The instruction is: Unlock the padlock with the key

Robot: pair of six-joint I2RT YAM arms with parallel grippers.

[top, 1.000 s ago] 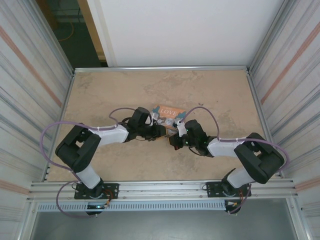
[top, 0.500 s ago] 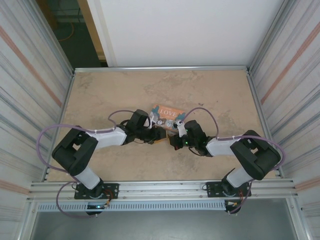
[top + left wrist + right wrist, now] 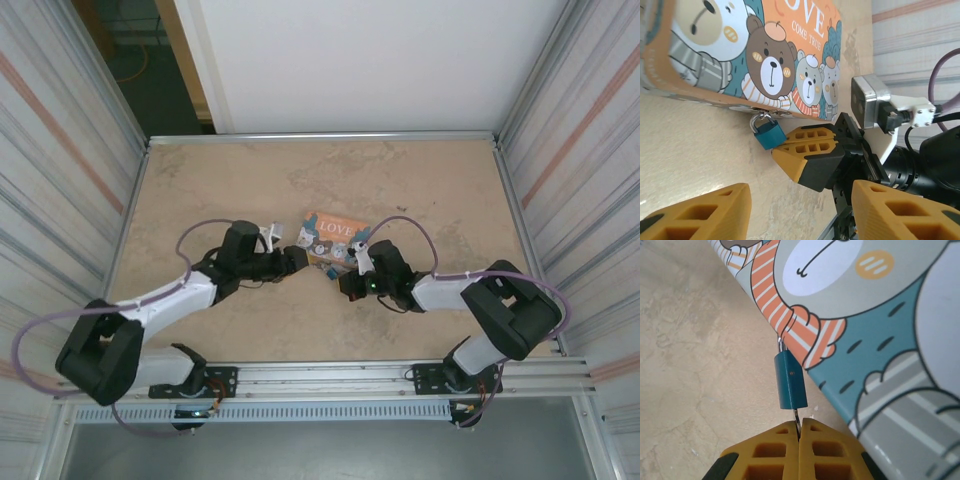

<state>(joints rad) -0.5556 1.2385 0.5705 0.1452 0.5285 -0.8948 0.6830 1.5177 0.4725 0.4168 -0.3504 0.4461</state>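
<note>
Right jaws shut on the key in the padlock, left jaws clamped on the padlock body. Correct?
No: the left gripper has open jaws, clear of the padlock, per the left wrist view. The right gripper is shut on the key in the padlock.

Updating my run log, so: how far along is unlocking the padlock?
Done: the key is pinched in the shut right fingers, its blade entering the underside of the teal padlock. In hand: working the key; the left fingers stand open, apart from the lock. Left: the shackle still loops through the latch of the box, so the lock has yet to open.
</note>
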